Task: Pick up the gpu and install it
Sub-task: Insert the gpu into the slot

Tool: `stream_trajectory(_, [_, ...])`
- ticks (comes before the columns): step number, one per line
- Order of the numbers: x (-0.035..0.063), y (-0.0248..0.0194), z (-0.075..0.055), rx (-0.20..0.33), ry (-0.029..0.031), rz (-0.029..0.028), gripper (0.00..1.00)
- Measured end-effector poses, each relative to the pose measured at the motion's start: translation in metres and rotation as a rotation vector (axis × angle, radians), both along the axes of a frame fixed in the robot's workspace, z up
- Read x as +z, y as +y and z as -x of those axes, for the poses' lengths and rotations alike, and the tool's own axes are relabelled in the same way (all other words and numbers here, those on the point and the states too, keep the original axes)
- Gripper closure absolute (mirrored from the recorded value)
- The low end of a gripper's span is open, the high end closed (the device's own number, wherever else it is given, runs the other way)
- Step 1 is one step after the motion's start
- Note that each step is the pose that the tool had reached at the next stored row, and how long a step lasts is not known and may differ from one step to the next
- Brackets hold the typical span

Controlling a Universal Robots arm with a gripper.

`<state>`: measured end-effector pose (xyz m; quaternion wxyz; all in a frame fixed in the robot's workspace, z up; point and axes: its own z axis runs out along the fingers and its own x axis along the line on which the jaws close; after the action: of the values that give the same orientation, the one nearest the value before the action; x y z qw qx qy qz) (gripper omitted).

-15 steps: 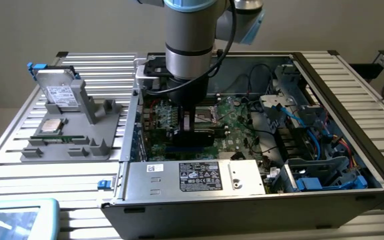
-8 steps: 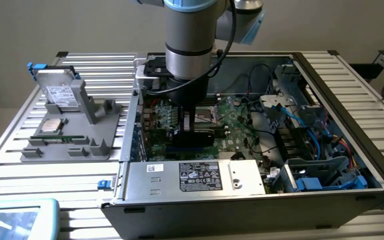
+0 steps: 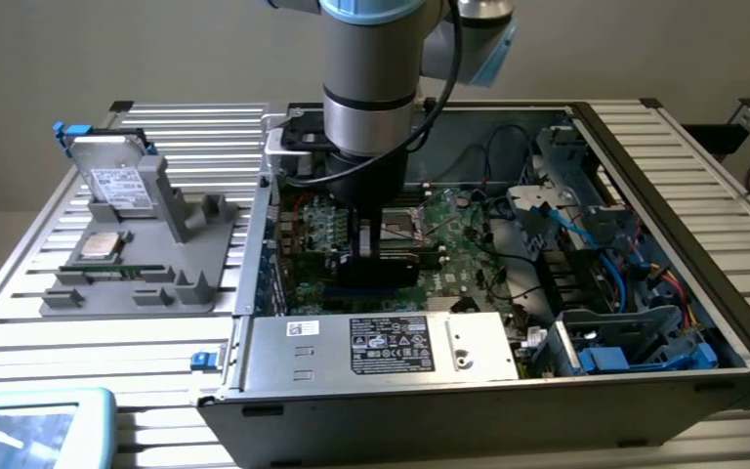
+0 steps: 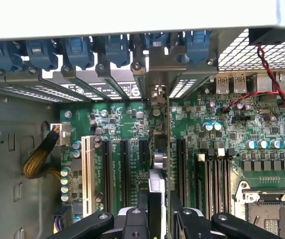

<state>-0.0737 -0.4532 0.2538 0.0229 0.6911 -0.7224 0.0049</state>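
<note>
Reaching down from the top centre of the exterior view, the arm puts its gripper (image 3: 372, 256) (image 4: 157, 215) inside the open computer case (image 3: 687, 195), low over the green motherboard (image 3: 467, 225) (image 4: 122, 124). Its fingers (image 4: 142, 205) are clamped on the gpu (image 3: 383, 268) (image 4: 158, 168), one on each face. The card stands on edge between them, near the middle of the exterior frame. In the wrist view it appears edge-on among the black expansion slots (image 4: 124, 169), with its silver bracket end toward the row of blue clips (image 4: 77, 50) at the case's rear wall. Whether it is fully seated cannot be told. A power supply (image 3: 389, 342) with a label sits at the frame's lower centre. On the exterior view's left, a grey tray (image 3: 180, 293) holds a hard drive (image 3: 117, 181) and a memory stick (image 3: 114, 270).
</note>
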Motion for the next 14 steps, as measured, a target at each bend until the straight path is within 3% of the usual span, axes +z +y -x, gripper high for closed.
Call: stream_trajectory(14, [0.0,-0.0003,-0.0007,0.002,-0.0001,-0.0001,0.73])
